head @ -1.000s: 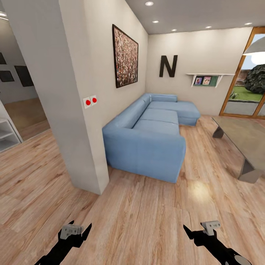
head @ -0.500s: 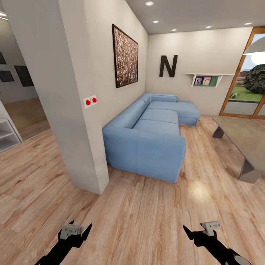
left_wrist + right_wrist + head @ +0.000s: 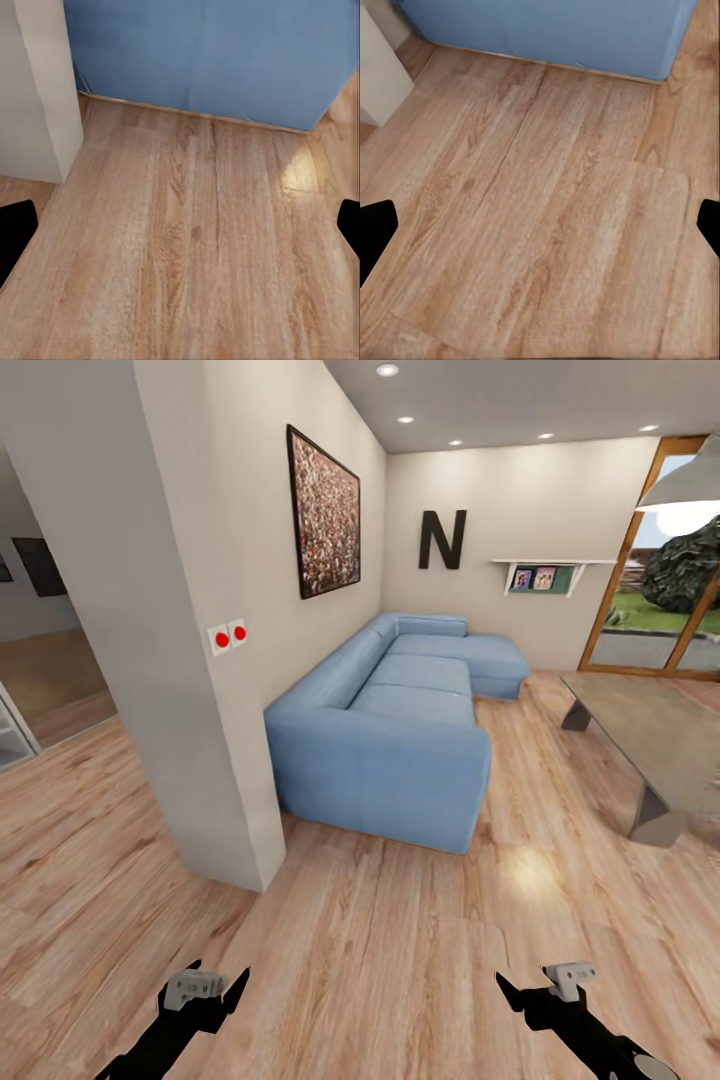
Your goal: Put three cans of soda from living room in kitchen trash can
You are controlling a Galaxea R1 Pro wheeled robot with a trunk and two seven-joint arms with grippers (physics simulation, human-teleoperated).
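I am in the living room, over its light wood plank floor (image 3: 380, 960). The soda cans and the trash can are out of view. My left gripper (image 3: 218, 972) hangs low at the front left, open with nothing between its fingers; its black fingertips (image 3: 15, 232) frame bare floor in the left wrist view. Low at the front right, my right gripper (image 3: 542, 975) is open too and holds nothing, with its fingertips (image 3: 375, 229) far apart over the planks.
A white wall pillar (image 3: 190, 660) with red switches stands close ahead on the left. The blue corner sofa (image 3: 390, 740) lies just behind it. A grey low table (image 3: 650, 730) is at the right, wood-framed glass doors (image 3: 660, 610) beyond. An opening (image 3: 50, 680) leads left.
The whole head view has shifted: pillar, sofa and table now sit a little further left, so the camera has moved. Both arms hold the same pose.
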